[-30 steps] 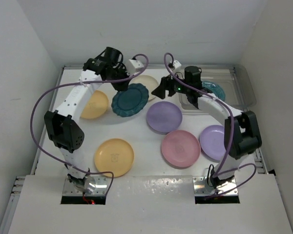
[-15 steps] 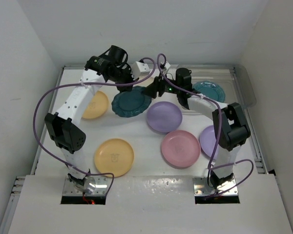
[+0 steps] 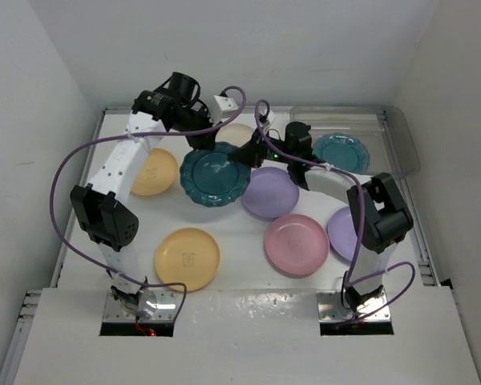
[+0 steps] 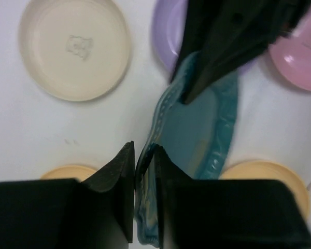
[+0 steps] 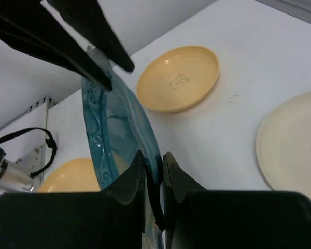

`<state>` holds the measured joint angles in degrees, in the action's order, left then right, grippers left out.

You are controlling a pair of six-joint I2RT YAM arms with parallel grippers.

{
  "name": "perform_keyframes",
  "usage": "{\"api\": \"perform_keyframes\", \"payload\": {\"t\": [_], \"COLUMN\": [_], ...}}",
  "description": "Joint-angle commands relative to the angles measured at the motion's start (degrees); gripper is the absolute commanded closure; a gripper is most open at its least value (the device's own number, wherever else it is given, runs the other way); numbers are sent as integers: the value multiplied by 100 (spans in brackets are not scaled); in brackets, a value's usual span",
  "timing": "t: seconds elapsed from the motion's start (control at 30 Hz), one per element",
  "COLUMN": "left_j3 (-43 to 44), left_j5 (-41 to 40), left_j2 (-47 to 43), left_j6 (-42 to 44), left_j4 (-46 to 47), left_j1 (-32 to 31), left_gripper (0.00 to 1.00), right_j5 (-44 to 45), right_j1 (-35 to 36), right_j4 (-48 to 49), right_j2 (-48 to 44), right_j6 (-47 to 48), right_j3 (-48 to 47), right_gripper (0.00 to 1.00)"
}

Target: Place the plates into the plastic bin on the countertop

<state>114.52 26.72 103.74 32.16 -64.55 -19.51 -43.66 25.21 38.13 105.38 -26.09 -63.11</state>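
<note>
White walls are boxing in the desk (image 3: 232,233), and above its middle I am holding the scalloped teal plate (image 3: 215,174) off the surface, tilted up on edge. My left pincer (image 4: 143,153) is pinching one side of its rim. My right pincer (image 5: 154,158) is pinching the rim a short way round from it, jaws pressed onto the thin wavy edge. So both arms are sharing one plate, and I am reading this as a handover toward the right, since the bin (image 3: 405,136) is sitting at the far right corner with a second teal plate (image 3: 342,151) already lying in it.

To do this well, I am thinking the right grip should be deep enough past the scallops before anything lets go, because a shallow bite on a slick plastic rim could let the plate swing down. Then the left jaws should be spreading slowly and backing straight away along the plate's own plane, without tugging it sideways. While carrying, I would be lifting it clear of the lavender plate (image 3: 270,192) below and levelling it before lowering it over the bin wall.
</note>
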Motion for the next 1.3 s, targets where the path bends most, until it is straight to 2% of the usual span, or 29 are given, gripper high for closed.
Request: {"api": "perform_keyframes", "payload": {"t": [0.0, 0.07, 0.1, 0.2, 0.23, 0.33, 0.37, 0.5, 0.6, 0.7, 0.97, 1.07, 1.13, 1.2, 1.23, 1.27], "left_j3": [132, 132, 132, 351, 561, 712, 712, 90, -491, -834, -1335, -1397, -1397, -1397, -1397, -1397], "left_j5": [-360, -413, -413, -466, -466, -466, -466, -519, -519, -466, -457, -518, -519, -519, -519, -519], "left_j2": [-302, -302, -302, -197, -118, -56, -56, -319, -592, -706, -812, -812, -812, -812, -812, -812], "left_j6": [-464, -737, -833, -1369, -1597, -1853, -1854, -1915, -1915, -1968, -1969, -1907, -1907, -1907, -1907, -1907], "left_j4": [1023, 1208, 1269, 1471, 1472, 1612, 1613, 1832, 1947, 1947, 2061, 2061, 2061, 2061, 2061, 2061], "left_j1": [148, 298, 359, 702, 816, 1352, 1571, 1941, 2126, 2311, 2478, 2478, 2478, 2478, 2478, 2478], "left_gripper": [77, 63, 45, 24, 1, 1, 1, 1, 1, 1, 1, 1, 1, 1, 1, 1], "right_j5": [894, 1113, 1175, 1395, 1430, 1755, 2199, 3213, 3855, 4102, 4717, 4735, 4726, 4691, 4648, 4638], "right_j1": [-192, -376, -438, -876, -1130, -1911, -2045, -3142, -3582, -3873, -4165, -4156, -4165, -4165, -4156, -4156], "right_j4": [-85, -165, -261, -175, -122, 204, 73, -385, -665, -736, -2088, -2632, -2863, -3311, -3408, -3757], "right_j2": [-649, -808, -896, -1080, -1116, -1310, -1362, -1687, -1723, -1530, -686, -414, -326, -220, -194, -141], "right_j6": [-659, -1019, -1474, -2256, -2704, -3305, -3541, -3807, -3781, -3711, -3483, -3009, -2903, -2701, -2622, -2490], "right_j3": [89, 36, 27, 167, 289, 921, 1010, 1529, 1592, 1339, 520, 169, -16, -236, -385, -438], "right_gripper": [100, 100, 100, 100, 100, 100, 100, 100, 100, 100, 100, 99, 90, 75, 55, 47]}}
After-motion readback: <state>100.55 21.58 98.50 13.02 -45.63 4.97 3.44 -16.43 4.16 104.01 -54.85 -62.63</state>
